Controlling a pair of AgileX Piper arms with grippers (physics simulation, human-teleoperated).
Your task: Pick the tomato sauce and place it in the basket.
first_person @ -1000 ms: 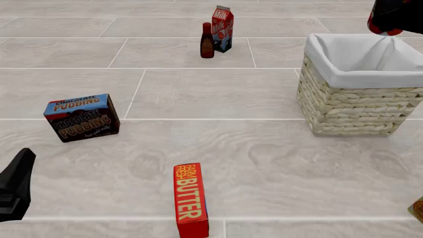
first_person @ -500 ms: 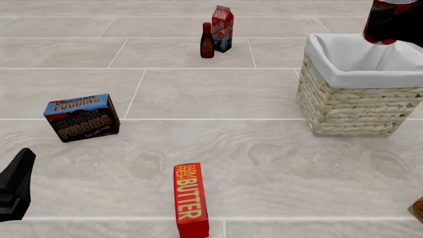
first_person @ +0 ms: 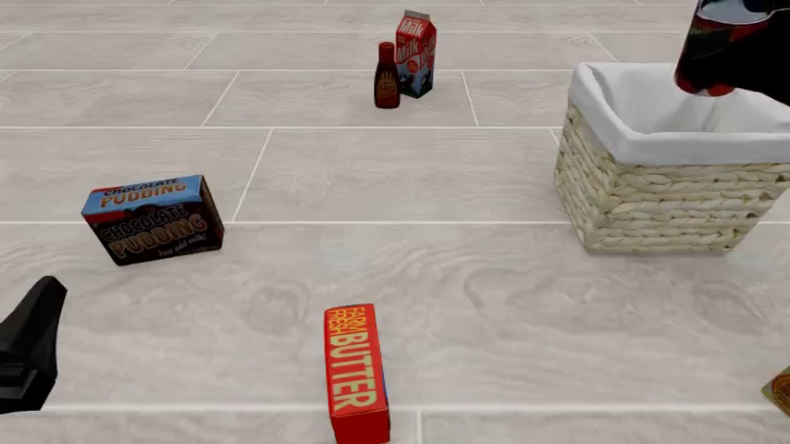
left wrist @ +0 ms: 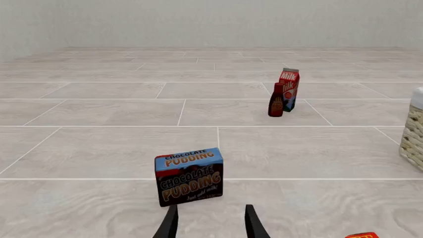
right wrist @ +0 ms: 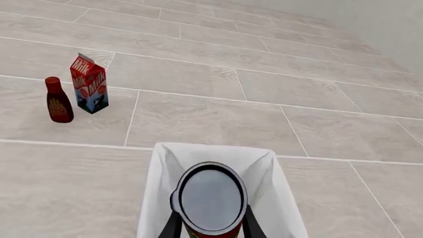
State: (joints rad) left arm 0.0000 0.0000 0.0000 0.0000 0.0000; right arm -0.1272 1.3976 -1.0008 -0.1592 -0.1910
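The right gripper point(right wrist: 210, 225) is clamped on the tomato sauce point(right wrist: 210, 201), a finger on each side of the can, whose grey metal top faces the wrist camera. In the front view the can point(first_person: 728, 51) hangs in the air over the far right part of the basket point(first_person: 667, 199), above the white cloth lining and not touching it. From the right wrist, the can sits directly over the basket's open, cloth-lined inside point(right wrist: 165, 173).

The left gripper point(left wrist: 210, 223) has its fingers spread with nothing between them, low at the near left of the table point(first_person: 494, 305). Just ahead of it stands a chocolate pudding box point(first_person: 154, 219), apart from the fingers. A butter box point(first_person: 354, 374) lies at the near middle of the table. Far back, a dark red bottle point(first_person: 388, 76) stands just beside a milk carton point(first_person: 416, 53), well apart from the basket.
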